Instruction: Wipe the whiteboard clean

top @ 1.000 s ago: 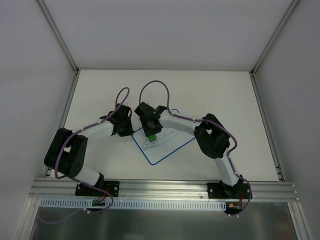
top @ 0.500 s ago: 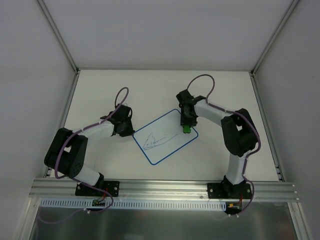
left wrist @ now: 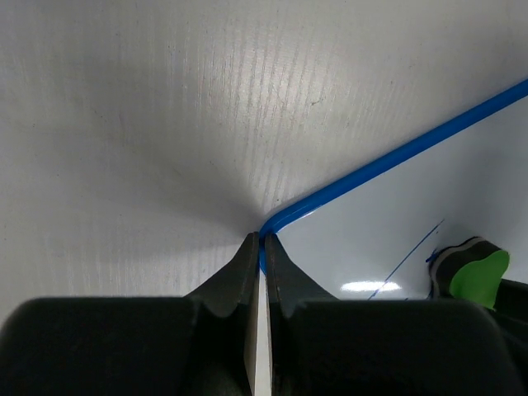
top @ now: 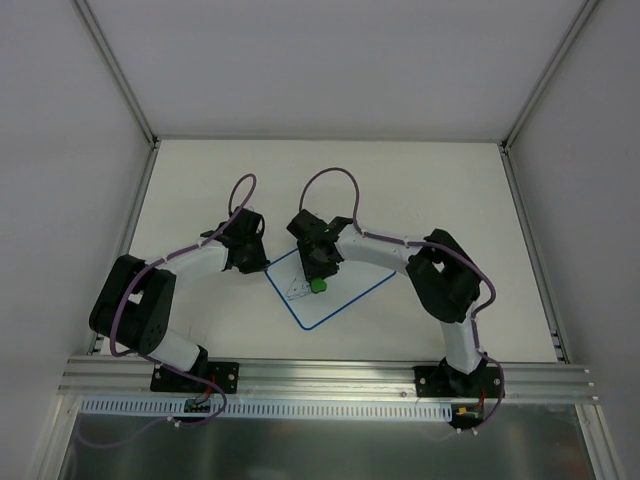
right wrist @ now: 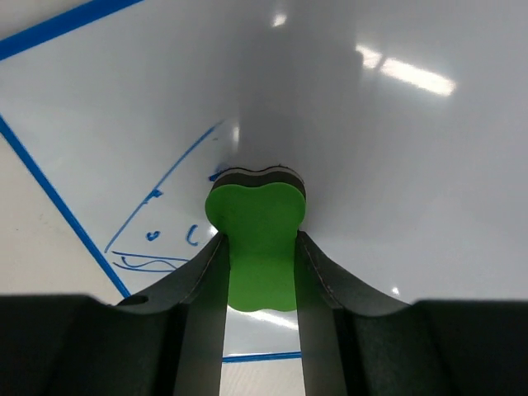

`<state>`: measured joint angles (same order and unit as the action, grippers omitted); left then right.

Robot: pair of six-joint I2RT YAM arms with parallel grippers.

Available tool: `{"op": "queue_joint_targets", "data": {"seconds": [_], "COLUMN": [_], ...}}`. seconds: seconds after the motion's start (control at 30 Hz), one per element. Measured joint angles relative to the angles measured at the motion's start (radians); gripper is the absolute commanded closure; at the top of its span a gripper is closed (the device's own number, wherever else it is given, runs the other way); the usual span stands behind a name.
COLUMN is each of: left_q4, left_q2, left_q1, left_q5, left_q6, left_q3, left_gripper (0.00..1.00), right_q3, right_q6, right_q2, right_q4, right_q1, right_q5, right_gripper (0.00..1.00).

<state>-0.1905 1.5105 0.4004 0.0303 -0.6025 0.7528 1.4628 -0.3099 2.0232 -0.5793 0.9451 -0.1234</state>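
The whiteboard (top: 350,288) lies flat and skewed between the arms, white with a thin blue rim. Blue scribbles (right wrist: 157,247) show near its left corner. My right gripper (top: 318,276) is shut on a green eraser block (right wrist: 256,210), which sits on the board's left half just beside the scribbles. In the right wrist view the eraser fills the gap between the fingers (right wrist: 205,272) of that gripper (right wrist: 260,238). My left gripper (left wrist: 262,239) is shut, its tips resting against the rounded blue corner of the whiteboard (left wrist: 429,206). The eraser (left wrist: 477,272) also shows in the left wrist view.
The white tabletop (top: 440,190) is bounded by metal rails at left (top: 140,210) and right (top: 525,230), with white walls behind. A rail (top: 330,378) carrying both arm bases runs along the near edge.
My right gripper swept the eraser from the board's left part to its right corner and back to the left. Fewer scribble lines show now. The left arm has stayed put.
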Motion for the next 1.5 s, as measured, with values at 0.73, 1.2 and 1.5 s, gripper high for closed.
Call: {"op": "queue_joint_targets", "data": {"seconds": [0.73, 1.2, 1.5], "left_q4": [-0.022, -0.034, -0.055], "left_q2": [0.009, 0.013, 0.011], "left_q1": [0.0, 0.0, 0.0], "left_q5": [-0.001, -0.001, 0.006], "left_q6": [-0.032, -0.034, -0.001], "left_q3": [0.015, 0.025, 0.038], "left_gripper": [1.0, 1.0, 0.9], "right_q3": [0.162, 0.15, 0.028], "right_q6": [0.014, -0.012, 0.008], "right_q2": [0.098, 0.089, -0.021], "right_q4": [-0.1, -0.09, -0.095], "right_q1": [-0.113, -0.017, -0.064], "right_q5": [-0.035, -0.008, -0.1], "right_gripper": [1.0, 0.79, 0.12]}}
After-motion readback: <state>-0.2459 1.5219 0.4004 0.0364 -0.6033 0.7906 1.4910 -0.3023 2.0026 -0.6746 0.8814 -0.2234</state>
